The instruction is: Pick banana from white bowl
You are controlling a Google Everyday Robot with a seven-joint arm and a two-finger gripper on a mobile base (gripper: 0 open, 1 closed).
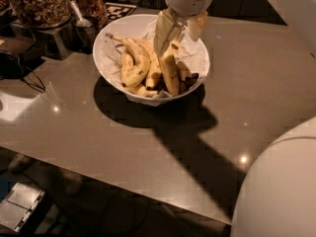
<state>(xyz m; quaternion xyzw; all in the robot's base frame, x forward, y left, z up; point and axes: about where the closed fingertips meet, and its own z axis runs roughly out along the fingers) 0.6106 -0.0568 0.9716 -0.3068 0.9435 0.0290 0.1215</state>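
The white bowl [111, 43] stands on the grey counter, lined with crinkled white paper and holding several bananas. The banana [171, 73], long and speckled, leans steeply in the right half of the bowl. Its upper end sits between the fingers and its lower end rests among the other bananas. My gripper [177, 43] hangs over the bowl's right half from the white wrist above, open around that upper end. A strongly curved banana with a thin stem [133, 58] lies to the left, with shorter ones beside it.
Glass jars of nuts [37, 4] and a metal cup with a scoop [84, 26] stand at the back left. Black cables [19, 68] lie at the left. The counter's front edge [123, 181] runs diagonally. My white arm [281, 186] fills the lower right.
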